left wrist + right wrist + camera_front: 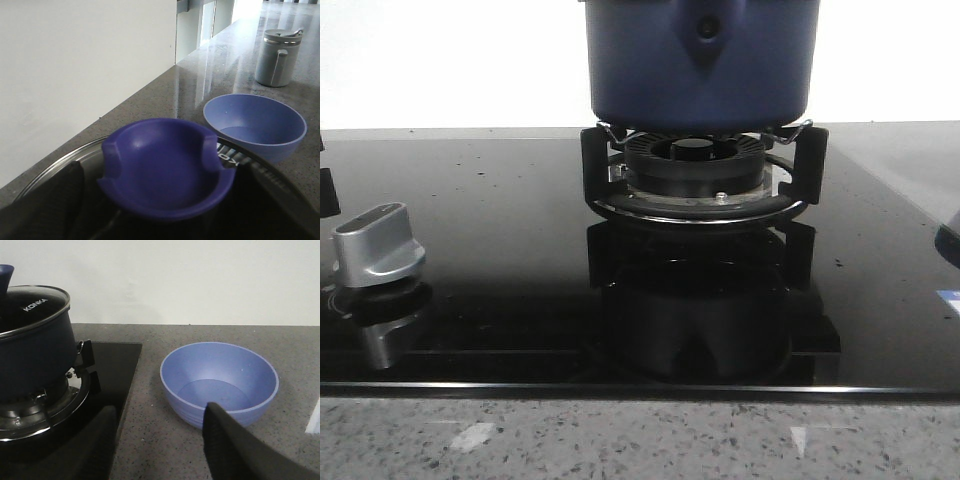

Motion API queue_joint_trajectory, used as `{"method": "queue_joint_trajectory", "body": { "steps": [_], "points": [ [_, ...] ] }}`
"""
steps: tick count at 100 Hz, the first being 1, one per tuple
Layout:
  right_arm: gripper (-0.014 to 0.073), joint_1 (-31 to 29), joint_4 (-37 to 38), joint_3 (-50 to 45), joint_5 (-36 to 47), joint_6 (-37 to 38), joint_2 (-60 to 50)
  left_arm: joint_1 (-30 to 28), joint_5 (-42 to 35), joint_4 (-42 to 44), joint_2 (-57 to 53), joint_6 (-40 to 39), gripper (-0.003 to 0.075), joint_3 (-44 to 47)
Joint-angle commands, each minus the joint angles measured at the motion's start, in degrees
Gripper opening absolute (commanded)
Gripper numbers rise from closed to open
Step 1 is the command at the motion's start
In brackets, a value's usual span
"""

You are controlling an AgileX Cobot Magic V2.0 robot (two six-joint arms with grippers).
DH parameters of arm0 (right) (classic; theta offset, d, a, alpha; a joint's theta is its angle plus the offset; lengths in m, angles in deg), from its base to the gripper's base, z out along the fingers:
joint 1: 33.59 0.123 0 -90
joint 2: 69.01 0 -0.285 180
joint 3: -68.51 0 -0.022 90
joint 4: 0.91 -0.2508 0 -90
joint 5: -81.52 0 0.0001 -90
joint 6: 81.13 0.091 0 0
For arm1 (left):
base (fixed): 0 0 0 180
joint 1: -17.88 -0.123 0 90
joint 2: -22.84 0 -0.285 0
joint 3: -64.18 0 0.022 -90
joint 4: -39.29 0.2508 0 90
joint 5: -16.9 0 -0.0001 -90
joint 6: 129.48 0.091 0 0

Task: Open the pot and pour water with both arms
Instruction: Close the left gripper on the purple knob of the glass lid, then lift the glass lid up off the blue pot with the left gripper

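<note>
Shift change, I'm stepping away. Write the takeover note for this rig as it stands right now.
Left gripper: hovers just over the lid knob; fingers mostly out of sight, state unclear.
Right gripper: open, empty, low over the counter between the stove and the blue bowl.
The pot sits on the burner grate, glass lid on.
Done: nothing yet.
Left: lift the lid, grasp the pot, pour, probably into the bowl.

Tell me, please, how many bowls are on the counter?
1. The light blue bowl sits on the grey counter beside the stove, right of the pot. Others may be hidden outside these views.
</note>
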Motion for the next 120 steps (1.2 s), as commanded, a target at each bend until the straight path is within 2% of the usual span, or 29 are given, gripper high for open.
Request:
{"method": "queue_joint_trajectory", "body": {
  "steps": [1,28,42,58,75,120],
  "points": [
    [0.0357,0.2,0.0,1.8,4.1,-0.7,1.1,0.5,2.0,-4.8,-2.3,-0.3,0.0466,-1.9],
    [0.0357,0.2,0.0,1.8,4.1,-0.7,1.1,0.5,3.4,-4.8,-2.3,-0.3,0.0265,-1.9],
    [0.0357,0.2,0.0,1.8,4.1,-0.7,1.1,0.5,3.4,-4.8,-2.3,-0.3,0.0209,-1.9],
    [0.0357,0.2,0.0,1.8,4.1,-0.7,1.1,0.5,5.3,-4.8,-2.3,-0.3,0.0227,-1.9],
    [0.0357,0.2,0.0,1.8,4.0,-0.7,1.1,0.5,5.4,-4.8,-2.3,-0.3,0.0370,-1.9],
    [0.0357,0.2,0.0,1.8,4.0,-0.7,1.1,0.6,5.4,-4.8,-2.3,-0.3,0.0369,-2.1]
  ]
}}
